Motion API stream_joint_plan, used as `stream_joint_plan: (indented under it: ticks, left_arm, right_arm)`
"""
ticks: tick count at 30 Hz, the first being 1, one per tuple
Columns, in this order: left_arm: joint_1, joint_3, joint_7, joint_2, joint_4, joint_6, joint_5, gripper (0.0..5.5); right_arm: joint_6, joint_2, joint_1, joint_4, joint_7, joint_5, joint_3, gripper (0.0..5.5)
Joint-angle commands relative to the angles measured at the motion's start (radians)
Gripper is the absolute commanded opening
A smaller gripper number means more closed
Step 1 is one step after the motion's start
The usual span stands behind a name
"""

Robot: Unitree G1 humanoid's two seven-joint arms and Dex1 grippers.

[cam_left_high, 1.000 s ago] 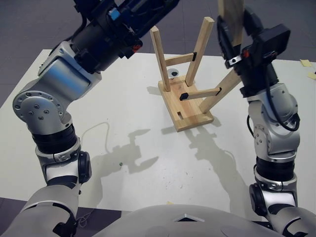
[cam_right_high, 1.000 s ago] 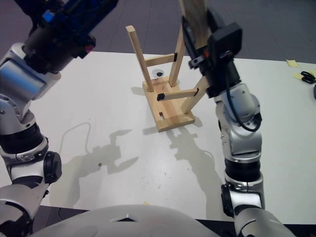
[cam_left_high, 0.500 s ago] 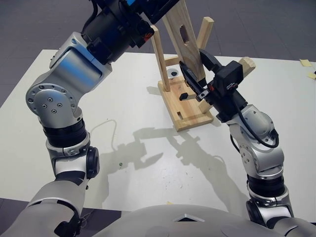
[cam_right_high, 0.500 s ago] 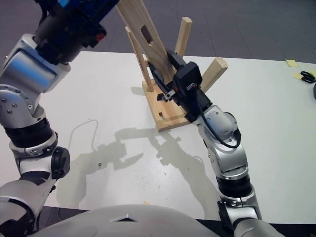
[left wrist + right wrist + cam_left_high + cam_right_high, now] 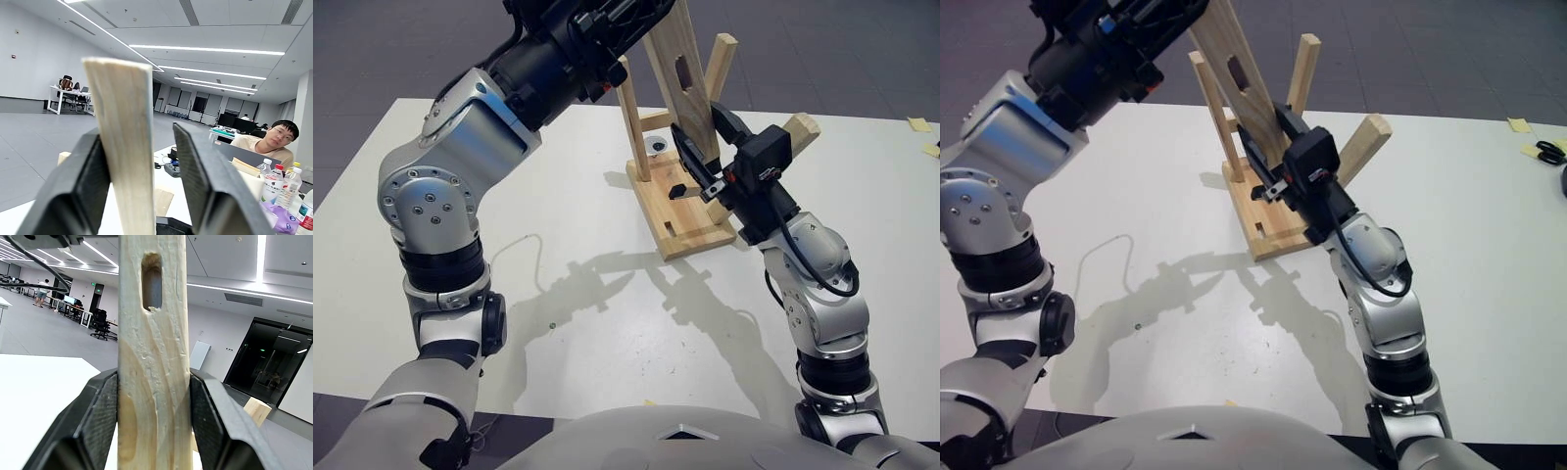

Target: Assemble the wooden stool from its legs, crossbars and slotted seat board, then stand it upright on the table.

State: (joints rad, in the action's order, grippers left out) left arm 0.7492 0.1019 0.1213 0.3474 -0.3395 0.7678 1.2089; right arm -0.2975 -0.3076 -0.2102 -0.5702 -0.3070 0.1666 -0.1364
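Right wrist view: right end effector (image 5: pixel 153 417) clamps slotted board (image 5: pixel 153 357).

colours: held plank (image 5: pixel 154 357) clamped in right gripper (image 5: pixel 152 377) is pale blond wood, wavy brown grain, dark slot. right gripper and left gripper (image 5: pixel 139 132) both matte black. seat board (image 5: pixel 695 220) just under right claw is the same light wood. table (image 5: pixel 568 196) plain white.

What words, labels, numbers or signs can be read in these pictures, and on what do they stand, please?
No text is legible.
The pale wooden board with an oblong slot: bare, no print.
The small green sign above a far doorway: too small to read.
The yellow paper slips on the white table: no readable writing.
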Motion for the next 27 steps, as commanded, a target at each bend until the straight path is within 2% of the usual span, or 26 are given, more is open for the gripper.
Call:
stream_joint_plan:
  ticks: [1,2,7,8,10,13,19,22,25,27]
  left_arm:
    - [-0.013,0.005,0.019,-0.004,-0.012,0.005,-0.013,1.26]
    - [-0.018,0.007,0.020,-0.008,-0.012,0.005,-0.014,1.10]
    - [-0.021,0.066,-0.035,-0.082,0.013,-0.008,0.105,1.09]
    - [-0.009,0.088,-0.060,-0.099,0.028,-0.016,0.140,1.09]
    - [0.016,0.122,-0.101,-0.117,0.050,-0.031,0.185,1.07]
    - [0.061,0.155,-0.144,-0.106,0.084,-0.066,0.153,1.04]
    - [0.114,0.206,-0.205,-0.060,0.182,-0.175,-0.060,1.04]
    - [0.074,0.164,-0.155,-0.012,0.149,-0.168,-0.165,1.04]
    - [-0.039,0.043,-0.016,0.098,0.058,-0.141,-0.311,1.04]
    - [-0.114,-0.033,0.083,0.167,0.007,-0.151,-0.404,1.04]
  right_arm:
    - [-0.011,0.007,0.003,0.003,0.001,-0.003,0.011,2.05]
    - [-0.009,0.007,0.006,0.005,0.000,-0.005,0.010,2.05]
    - [-0.008,0.009,0.006,0.018,-0.007,-0.007,0.007,2.05]
    - [-0.011,0.010,0.003,0.025,-0.007,-0.009,0.007,2.41]
    - [-0.017,0.014,-0.001,0.038,-0.003,-0.009,0.014,2.63]
    - [-0.025,0.019,-0.012,0.058,0.007,0.006,0.048,3.28]
    - [-0.153,0.064,-0.175,0.096,0.078,0.235,0.288,4.43]
    - [-0.207,0.048,-0.278,0.118,0.140,0.334,0.409,4.94]
    - [-0.157,-0.103,-0.328,0.246,0.159,0.195,0.462,5.40]
    - [-0.146,-0.186,-0.308,0.342,0.174,0.095,0.462,5.40]
